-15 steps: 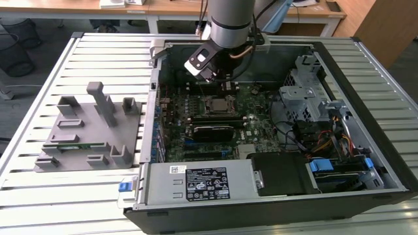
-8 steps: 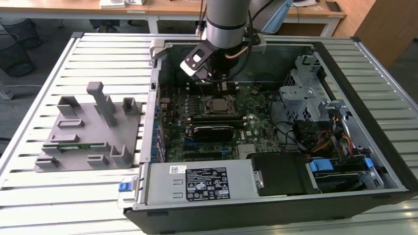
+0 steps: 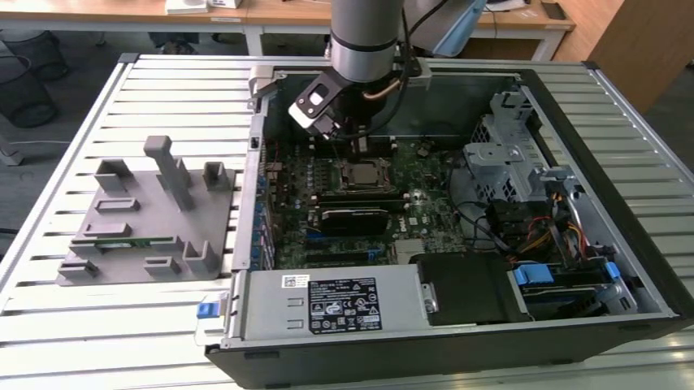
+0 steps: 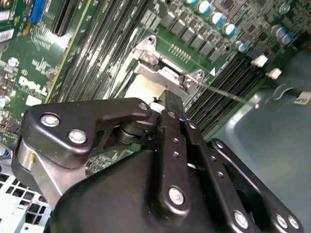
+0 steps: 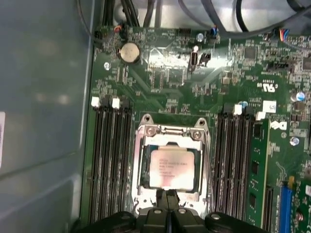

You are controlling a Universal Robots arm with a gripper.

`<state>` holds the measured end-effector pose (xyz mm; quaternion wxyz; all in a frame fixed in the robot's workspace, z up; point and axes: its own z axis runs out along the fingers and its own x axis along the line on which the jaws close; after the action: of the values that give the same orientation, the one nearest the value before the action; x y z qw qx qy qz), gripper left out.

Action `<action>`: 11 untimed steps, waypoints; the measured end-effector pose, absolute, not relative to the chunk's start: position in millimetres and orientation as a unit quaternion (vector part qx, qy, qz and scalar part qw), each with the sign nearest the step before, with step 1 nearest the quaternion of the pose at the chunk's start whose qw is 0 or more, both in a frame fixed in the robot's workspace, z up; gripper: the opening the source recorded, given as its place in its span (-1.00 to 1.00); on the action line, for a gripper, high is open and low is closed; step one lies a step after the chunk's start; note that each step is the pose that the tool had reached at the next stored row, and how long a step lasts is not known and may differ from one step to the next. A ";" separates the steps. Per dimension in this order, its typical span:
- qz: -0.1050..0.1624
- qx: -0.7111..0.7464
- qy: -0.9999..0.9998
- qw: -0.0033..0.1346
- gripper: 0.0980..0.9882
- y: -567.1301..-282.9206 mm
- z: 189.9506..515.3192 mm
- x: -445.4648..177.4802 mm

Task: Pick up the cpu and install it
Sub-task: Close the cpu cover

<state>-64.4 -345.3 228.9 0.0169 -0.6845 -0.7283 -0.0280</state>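
Silver-topped, the cpu (image 5: pixel 173 168) lies flat in the socket (image 5: pixel 170 130), just past the tips of the gripper (image 5: pixel 167 195), whose jaws are pressed together on nothing. It looks light, stiff, slick and fragile underneath. I'd grip it by opposite edges.

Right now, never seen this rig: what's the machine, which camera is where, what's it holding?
It is one robot arm reaching into an open computer case on a slatted table. The exterior view looks from off the arm; both wrist views ride on it, looking at the motherboard. The cpu lies in its socket. The tool is at the socket's edge, fingers together, gripping nothing I can see. A grey fixture beside the case carries a green memory stick.
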 end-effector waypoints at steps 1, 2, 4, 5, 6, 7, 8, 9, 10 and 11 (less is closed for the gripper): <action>-0.028 -0.684 -0.728 0.017 -0.96 -345.3 228.0 -65.1; -0.028 -0.684 -0.729 0.017 -0.96 -345.3 226.9 -65.8; -0.028 -0.684 -0.729 0.017 -0.96 -345.3 224.5 -67.2; -0.028 -0.684 -0.729 0.017 -0.96 -345.3 223.2 -67.7; -0.028 -0.684 -0.729 0.017 -0.96 -345.3 221.9 -68.0; -0.028 -0.684 -0.729 0.017 -0.96 -345.3 220.5 -68.2; -0.028 -0.684 -0.729 0.017 -0.96 -345.3 219.2 -68.3; -0.028 -0.684 -0.729 0.017 -0.96 -345.3 217.9 -68.6; -0.028 -0.684 -0.729 0.017 -0.96 -345.3 216.7 -68.7; -0.028 -0.684 -0.729 0.017 -0.96 -345.3 215.7 -68.9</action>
<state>-68.9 -345.3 215.7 0.0169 -0.6837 -0.7290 -0.0280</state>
